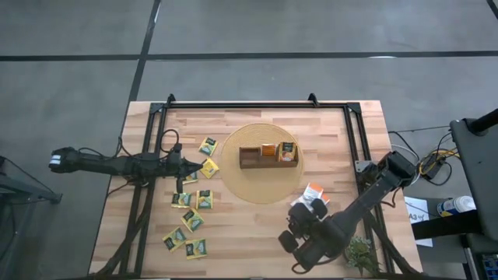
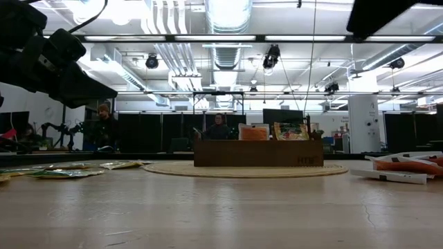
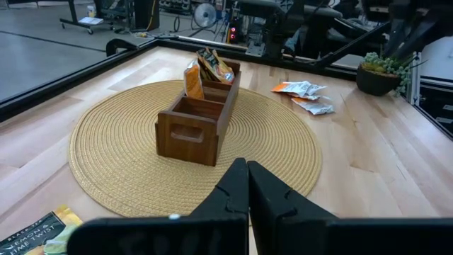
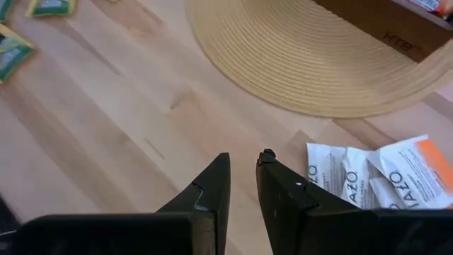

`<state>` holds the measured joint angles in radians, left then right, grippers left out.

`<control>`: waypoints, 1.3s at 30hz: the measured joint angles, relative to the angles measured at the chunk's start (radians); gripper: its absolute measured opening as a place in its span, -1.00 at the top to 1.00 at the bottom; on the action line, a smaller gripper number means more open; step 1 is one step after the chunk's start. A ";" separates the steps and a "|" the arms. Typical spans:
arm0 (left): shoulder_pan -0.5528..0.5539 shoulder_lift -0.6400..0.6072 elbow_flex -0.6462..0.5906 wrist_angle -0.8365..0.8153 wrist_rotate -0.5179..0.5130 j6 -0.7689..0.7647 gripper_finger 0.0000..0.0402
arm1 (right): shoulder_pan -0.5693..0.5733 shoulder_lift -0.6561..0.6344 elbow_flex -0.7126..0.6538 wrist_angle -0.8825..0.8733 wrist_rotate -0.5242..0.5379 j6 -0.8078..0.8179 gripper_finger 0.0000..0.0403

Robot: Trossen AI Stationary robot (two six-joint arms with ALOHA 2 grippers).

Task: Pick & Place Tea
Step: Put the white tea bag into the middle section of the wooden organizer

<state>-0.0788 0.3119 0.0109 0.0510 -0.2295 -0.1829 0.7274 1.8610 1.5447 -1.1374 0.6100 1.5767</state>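
Observation:
Several yellow-green tea packets point(image 1: 192, 219) lie flat on the table's left half. A few white-and-orange tea packets point(image 4: 375, 177) lie in a loose pile right of the round woven mat point(image 1: 261, 187). The brown wooden tray point(image 1: 249, 158) stands on the mat, with an orange packet point(image 1: 268, 152) and a yellowish one point(image 1: 287, 150) upright in its middle and right compartments. My right gripper point(image 4: 244, 159) hovers over bare wood just near-left of the white-and-orange pile, its fingers slightly apart with nothing between them. My left gripper point(image 3: 248, 170) is shut and waits at the table's left, pointing toward the tray.
A black rail frame point(image 1: 257, 105) runs along the table's far and side edges. A small potted plant point(image 1: 362, 253) stands at the near right corner, close to my right arm. People point(image 2: 104, 124) sit in the room beyond the far edge.

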 joint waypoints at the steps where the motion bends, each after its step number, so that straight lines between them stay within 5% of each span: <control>1: 0.000 0.000 0.000 0.000 0.000 0.000 1.00 | 0.003 0.001 -0.013 0.000 -0.001 0.014 0.66; 9: 0.000 0.000 0.000 0.000 0.000 0.000 1.00 | 0.020 0.002 -0.154 0.009 -0.114 0.118 0.66; 16: 0.000 0.000 0.000 0.000 0.000 0.000 1.00 | 0.021 0.003 -0.254 0.011 -0.110 0.046 0.66; 25: 0.000 0.000 0.000 0.000 0.000 0.000 1.00 | 0.020 0.003 -0.324 0.022 -0.114 0.167 0.66; 39: 0.000 0.000 0.000 0.000 0.000 0.000 1.00 | -0.026 0.003 -0.336 0.018 -0.052 -0.104 0.66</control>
<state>-0.0788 0.3122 0.0109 0.0513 -0.2295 -0.1831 0.7016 1.8637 1.2086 -1.1192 0.5581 1.4729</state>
